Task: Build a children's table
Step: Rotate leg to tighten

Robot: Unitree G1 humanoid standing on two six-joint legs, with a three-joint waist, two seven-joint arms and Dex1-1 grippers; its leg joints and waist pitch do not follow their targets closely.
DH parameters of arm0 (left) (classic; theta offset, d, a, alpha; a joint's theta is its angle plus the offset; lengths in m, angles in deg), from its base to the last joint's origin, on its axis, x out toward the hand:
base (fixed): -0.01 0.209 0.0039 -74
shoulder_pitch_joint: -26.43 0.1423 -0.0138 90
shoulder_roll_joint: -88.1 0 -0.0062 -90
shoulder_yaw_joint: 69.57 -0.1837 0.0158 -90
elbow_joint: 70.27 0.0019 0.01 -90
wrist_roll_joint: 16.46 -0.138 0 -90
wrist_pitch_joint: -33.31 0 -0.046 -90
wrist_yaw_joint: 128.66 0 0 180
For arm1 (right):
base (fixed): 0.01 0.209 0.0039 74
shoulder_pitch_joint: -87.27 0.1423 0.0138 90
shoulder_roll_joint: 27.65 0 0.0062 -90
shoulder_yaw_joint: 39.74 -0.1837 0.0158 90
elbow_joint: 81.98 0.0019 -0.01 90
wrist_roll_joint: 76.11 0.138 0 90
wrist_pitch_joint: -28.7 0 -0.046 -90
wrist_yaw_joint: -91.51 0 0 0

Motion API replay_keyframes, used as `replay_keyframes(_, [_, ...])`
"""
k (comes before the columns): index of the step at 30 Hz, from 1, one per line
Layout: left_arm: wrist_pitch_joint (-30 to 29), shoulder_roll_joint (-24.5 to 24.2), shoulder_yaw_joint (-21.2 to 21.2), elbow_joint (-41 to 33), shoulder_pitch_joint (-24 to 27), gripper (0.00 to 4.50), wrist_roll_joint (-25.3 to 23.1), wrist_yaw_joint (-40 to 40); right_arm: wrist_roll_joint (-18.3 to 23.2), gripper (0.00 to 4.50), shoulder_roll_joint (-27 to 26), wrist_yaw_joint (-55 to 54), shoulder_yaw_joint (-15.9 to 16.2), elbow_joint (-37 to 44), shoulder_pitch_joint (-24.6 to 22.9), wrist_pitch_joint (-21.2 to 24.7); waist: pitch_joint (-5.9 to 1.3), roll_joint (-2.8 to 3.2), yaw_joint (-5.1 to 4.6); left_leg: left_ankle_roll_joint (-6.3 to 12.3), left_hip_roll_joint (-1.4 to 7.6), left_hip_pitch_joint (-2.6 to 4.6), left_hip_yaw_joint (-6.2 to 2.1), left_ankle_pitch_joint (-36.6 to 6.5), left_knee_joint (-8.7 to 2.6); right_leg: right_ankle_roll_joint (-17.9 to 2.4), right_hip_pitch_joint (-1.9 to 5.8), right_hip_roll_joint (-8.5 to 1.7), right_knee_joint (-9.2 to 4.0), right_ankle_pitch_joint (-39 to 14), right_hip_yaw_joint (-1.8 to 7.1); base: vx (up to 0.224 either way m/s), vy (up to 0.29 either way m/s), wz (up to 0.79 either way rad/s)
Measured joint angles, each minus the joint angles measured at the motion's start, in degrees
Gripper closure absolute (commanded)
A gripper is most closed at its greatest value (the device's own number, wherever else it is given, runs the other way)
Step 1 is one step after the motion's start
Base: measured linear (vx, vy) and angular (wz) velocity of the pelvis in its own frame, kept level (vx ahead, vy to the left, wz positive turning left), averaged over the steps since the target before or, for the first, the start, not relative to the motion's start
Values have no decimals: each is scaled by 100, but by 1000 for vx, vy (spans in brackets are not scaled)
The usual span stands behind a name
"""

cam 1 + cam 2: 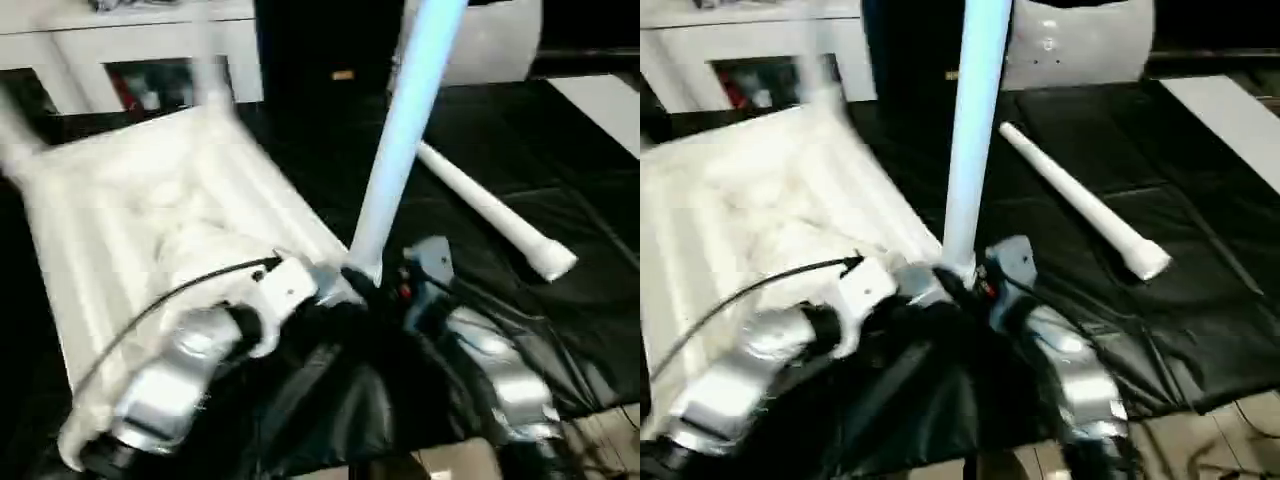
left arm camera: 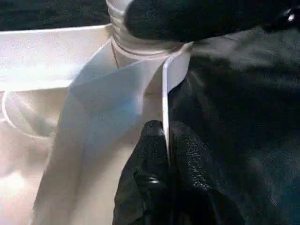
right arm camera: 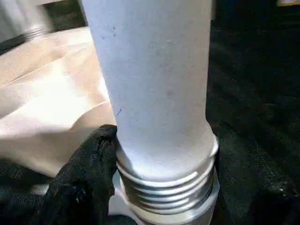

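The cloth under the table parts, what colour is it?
Black cloth, seen best in the left eye view.

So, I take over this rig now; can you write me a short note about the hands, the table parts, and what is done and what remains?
Left hand: shut, pinching the edge of the upside-down table top.
Right hand: around the threaded base of the upright leg at the near corner socket.
Done: that leg stands in its socket; whether it is fully screwed in cannot be told.
Spare leg lies on the black cloth, to the right.
Left: tighten this leg, then fit the spare one; the far corners are blurred, so check them.
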Motion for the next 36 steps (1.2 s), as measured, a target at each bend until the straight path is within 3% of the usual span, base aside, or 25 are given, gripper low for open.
replay_keyframes(2, [-34,88,0,-2,-11,450,-35,-120,-32,178,-82,-166,-6,3,26,-2,10,10,-17,1,0,-17,1,0,-8,0,-18,0,-23,0,0,0,0,0])
replay_keyframes(4, [-119,157,-19,-43,-31,450,-122,-151,-106,122,-109,-207,-23,28,21,-27,13,12,-27,2,0,-56,1,1,-13,0,-32,2,-53,0,-2,0,0,0])
replay_keyframes(10, [-233,55,-293,-283,-50,450,-177,-113,-91,63,23,-130,-29,111,-102,-37,13,1,-15,43,-6,-73,42,27,-9,-52,-37,-5,-74,47,30,9,3,1])
replay_keyframes(18, [81,-348,-382,-355,-66,450,48,434,224,5,836,941,-47,441,-336,-135,9,-8,190,78,-5,-79,36,17,-69,-57,-55,-4,-57,104,17,22,0,2])
replay_keyframes(24, [771,-1084,-362,-167,-171,450,356,1293,701,5,1922,2380,-152,523,-507,-153,9,-9,318,82,6,-94,30,19,-66,-56,-71,1,-52,96,-1,0,0,0])
replay_keyframes(29, [1412,-1613,-353,160,-332,450,517,2079,870,5,2395,3183,-189,688,-403,-249,10,-16,309,82,6,-90,33,19,-45,-60,-61,-3,-50,100,3,0,0,0])
replay_keyframes(34, [1851,-1937,-376,496,-534,450,700,2718,836,5,2715,3826,72,569,-50,-548,5,-43,312,82,6,-90,35,19,-39,-62,-62,-4,-35,100,6,0,0,0])
replay_keyframes(36, [1988,-1995,-435,609,-644,450,717,2873,835,31,2818,4085,177,464,-23,-551,5,-50,334,82,6,-91,35,19,-39,-63,-65,-4,-31,98,6,0,0,0])
